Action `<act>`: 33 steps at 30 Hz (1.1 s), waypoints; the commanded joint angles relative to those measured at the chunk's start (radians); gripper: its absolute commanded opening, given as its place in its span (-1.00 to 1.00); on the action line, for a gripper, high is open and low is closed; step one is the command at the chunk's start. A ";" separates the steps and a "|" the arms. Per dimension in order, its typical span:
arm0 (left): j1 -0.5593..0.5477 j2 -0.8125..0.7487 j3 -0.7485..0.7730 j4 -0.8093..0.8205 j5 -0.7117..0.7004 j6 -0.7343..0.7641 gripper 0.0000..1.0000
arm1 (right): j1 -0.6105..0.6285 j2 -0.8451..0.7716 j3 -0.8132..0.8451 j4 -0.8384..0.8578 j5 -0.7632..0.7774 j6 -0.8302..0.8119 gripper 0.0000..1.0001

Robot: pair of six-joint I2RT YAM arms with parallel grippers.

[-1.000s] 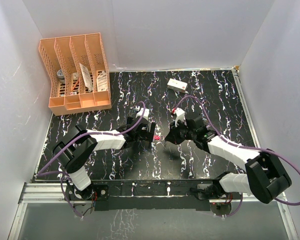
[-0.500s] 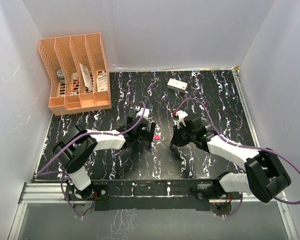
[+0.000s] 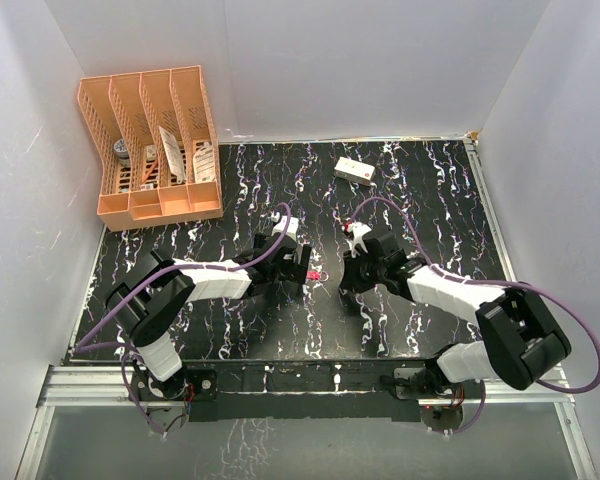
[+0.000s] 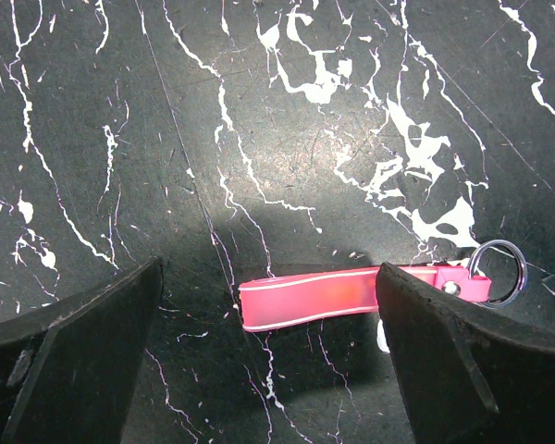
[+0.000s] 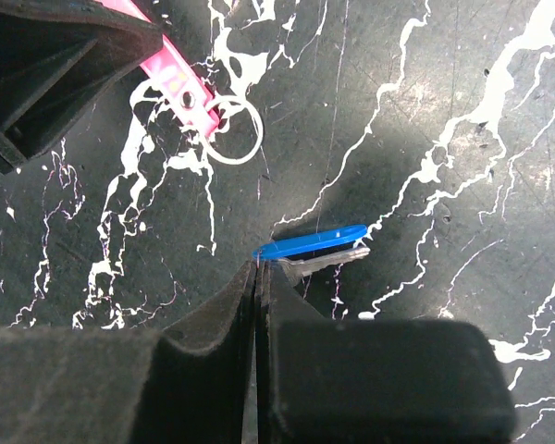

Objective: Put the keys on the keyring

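Down on the black, white-veined table [image 3: 430, 190], the left gripper [image 4: 268, 296] gapes wide astride one pink strap [image 4: 324, 296] with one keyring [image 4: 499, 270]. The right gripper [image 5: 257, 273], pinched together, touches one blue key [image 5: 310, 242]. White walls [image 3: 330, 60] close it in.

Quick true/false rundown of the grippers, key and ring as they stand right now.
1. Left gripper is open. True.
2. Right gripper is open. False: it is shut.
3. Pink strap lies on the table between the left fingers. True.
4. Blue key is on the ring. False: it is apart from the ring, by the right gripper's tips.
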 commanded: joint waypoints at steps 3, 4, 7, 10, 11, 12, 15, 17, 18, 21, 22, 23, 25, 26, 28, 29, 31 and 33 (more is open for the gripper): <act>-0.003 0.028 -0.017 -0.073 0.021 -0.022 0.97 | 0.004 0.023 0.050 0.087 -0.013 -0.015 -1.00; -0.003 0.028 -0.018 -0.071 0.021 -0.021 0.97 | 0.005 0.027 0.051 0.093 -0.012 -0.017 -1.00; -0.003 0.029 -0.015 -0.073 0.022 -0.019 0.97 | 0.006 0.046 0.053 0.107 -0.022 -0.020 -1.00; -0.003 0.030 -0.014 -0.074 0.022 -0.019 0.97 | 0.005 0.053 0.049 0.134 -0.029 -0.022 -1.00; -0.003 0.029 -0.015 -0.074 0.021 -0.019 0.97 | 0.006 0.056 0.051 0.139 -0.031 -0.023 -1.00; -0.003 0.029 -0.015 -0.073 0.022 -0.019 0.97 | 0.006 0.058 0.051 0.144 -0.032 -0.025 -1.00; -0.003 0.030 -0.013 -0.074 0.023 -0.018 0.97 | 0.006 0.062 0.054 0.159 -0.039 -0.028 -1.00; -0.003 0.030 -0.014 -0.074 0.021 -0.019 0.97 | 0.006 0.067 0.058 0.164 -0.038 -0.027 -1.00; -0.002 0.029 -0.014 -0.074 0.021 -0.019 0.97 | 0.006 0.071 0.062 0.165 -0.040 -0.027 -1.00; -0.003 0.030 -0.014 -0.074 0.020 -0.019 0.97 | 0.006 0.087 0.066 0.179 -0.044 -0.023 -1.00; -0.003 0.031 -0.014 -0.074 0.021 -0.019 0.97 | 0.006 0.092 0.067 0.185 -0.045 -0.021 -1.00; -0.003 0.031 -0.013 -0.074 0.022 -0.019 0.97 | 0.006 0.095 0.068 0.190 -0.047 -0.020 -1.00; -0.002 0.029 -0.014 -0.074 0.019 -0.017 0.97 | 0.006 0.105 0.070 0.204 -0.050 -0.016 -1.00; -0.003 0.029 -0.015 -0.074 0.020 -0.017 0.97 | 0.005 0.109 0.071 0.213 -0.051 -0.012 -1.00; -0.003 0.029 -0.014 -0.074 0.019 -0.017 0.97 | 0.005 0.118 0.074 0.226 -0.055 -0.008 -1.00; -0.003 0.030 -0.015 -0.074 0.020 -0.017 0.97 | 0.005 0.122 0.076 0.233 -0.058 -0.006 -1.00; -0.003 0.031 -0.014 -0.074 0.019 -0.016 0.97 | 0.005 0.132 0.080 0.244 -0.063 -0.003 -1.00; -0.003 0.031 -0.014 -0.074 0.018 -0.016 0.97 | 0.005 0.133 0.078 0.266 -0.065 0.000 -1.00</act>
